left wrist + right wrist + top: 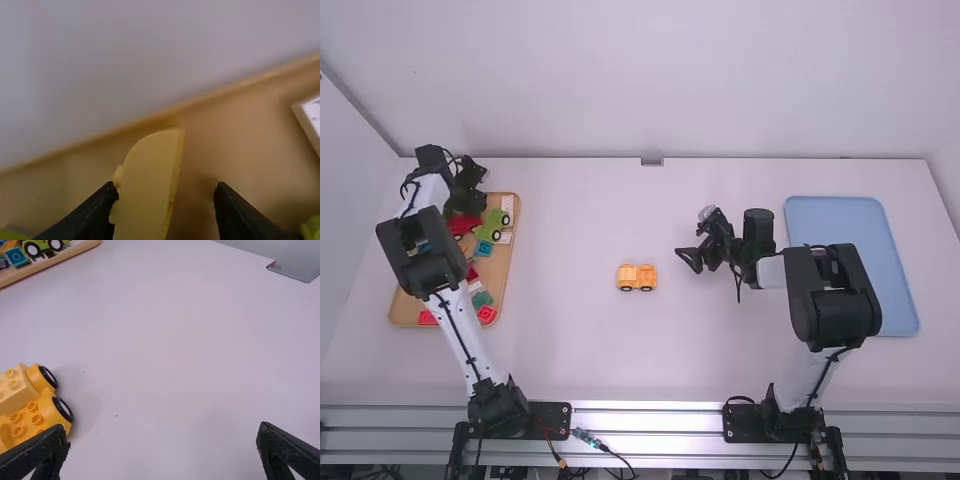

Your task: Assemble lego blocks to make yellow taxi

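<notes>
Left tool (pixel 468 190): fingers parted over the wooden tray (pixel 503 265). A smooth, curved-edged yellow block (pixel 146 182) is between them, nearer one finger; contact cannot be confirmed. Right tool (pixel 689 243): released, fingers wide apart, empty. The studded, glossy yellow car (pixel 636 274) is upright on the counter (pixel 580 350), long axis left-right in the high view, wheels visible on the side facing the arm bases.

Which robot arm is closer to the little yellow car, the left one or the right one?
Right. The right gripper is just to the right of the yellow car. The left gripper is much farther off, over the wooden tray left of the car.
</notes>
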